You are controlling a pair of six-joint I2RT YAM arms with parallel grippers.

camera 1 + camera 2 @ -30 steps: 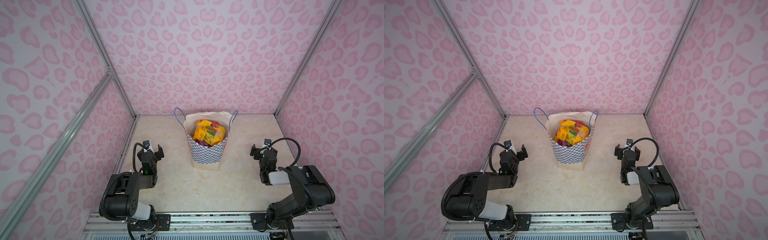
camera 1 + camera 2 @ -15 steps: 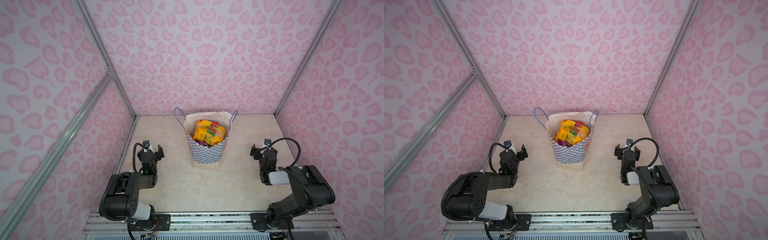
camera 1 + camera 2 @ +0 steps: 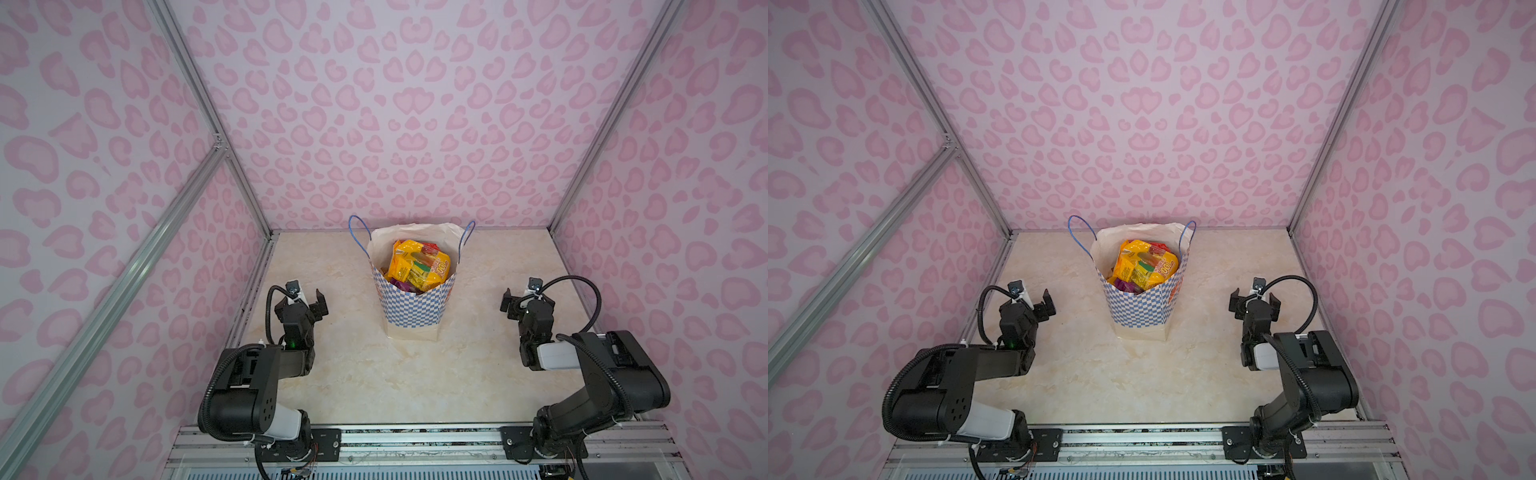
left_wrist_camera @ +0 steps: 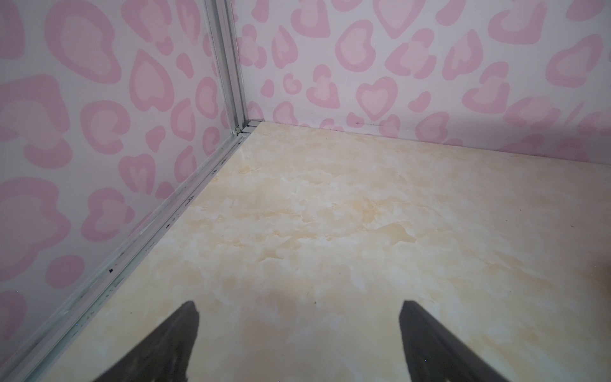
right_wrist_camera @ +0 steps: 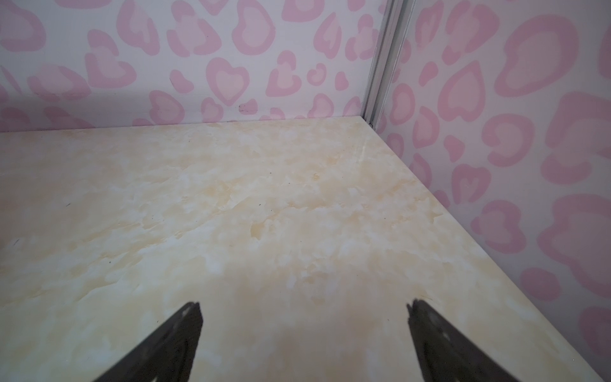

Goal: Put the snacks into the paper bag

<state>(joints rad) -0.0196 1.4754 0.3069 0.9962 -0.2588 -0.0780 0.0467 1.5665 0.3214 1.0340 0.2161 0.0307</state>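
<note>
The paper bag (image 3: 411, 309) (image 3: 1140, 309), cream with a blue checkered band and blue cord handles, stands upright at the back middle of the table in both top views. The snacks (image 3: 419, 266) (image 3: 1146, 266) fill its mouth: yellow and orange packets on top, a purple one and a red one peeking out beneath. My left gripper (image 3: 306, 296) (image 3: 1034, 297) (image 4: 297, 314) rests low to the bag's left, open and empty. My right gripper (image 3: 524, 296) (image 3: 1254, 296) (image 5: 304, 314) rests low to the bag's right, open and empty. Both wrist views show only bare table between the fingers.
Pink heart-patterned walls (image 3: 411, 124) enclose the marbled table (image 3: 415, 374) on three sides, with aluminium posts (image 3: 249, 195) at the corners. A metal rail (image 3: 415, 440) runs along the front edge, carrying both arm bases.
</note>
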